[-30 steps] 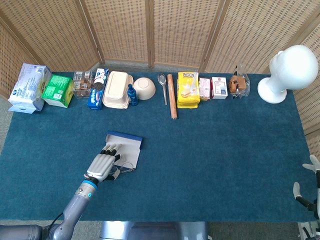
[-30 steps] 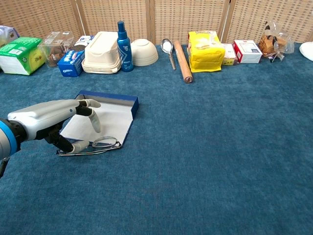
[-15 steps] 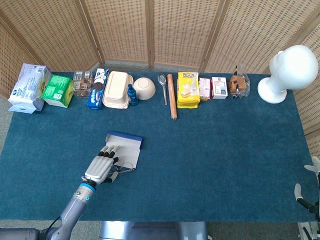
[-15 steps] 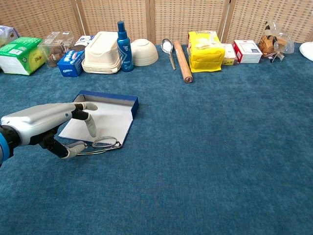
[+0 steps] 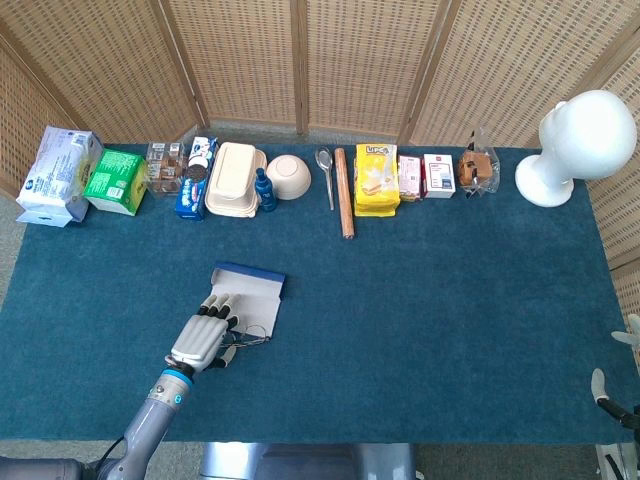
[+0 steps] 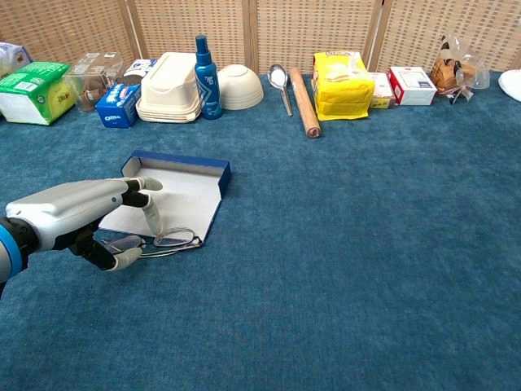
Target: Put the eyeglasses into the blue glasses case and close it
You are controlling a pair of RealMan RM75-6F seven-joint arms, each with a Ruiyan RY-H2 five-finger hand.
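Pickup step: eyeglasses [image 6: 167, 239] are beside the open left hand [image 6: 85, 213] at the open blue glasses case's [image 6: 183, 191] near edge. Next they'd need lifting inside.

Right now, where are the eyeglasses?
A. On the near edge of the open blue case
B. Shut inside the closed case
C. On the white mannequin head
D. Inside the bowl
A: the eyeglasses lie at the near edge of the open blue case, by the left hand.
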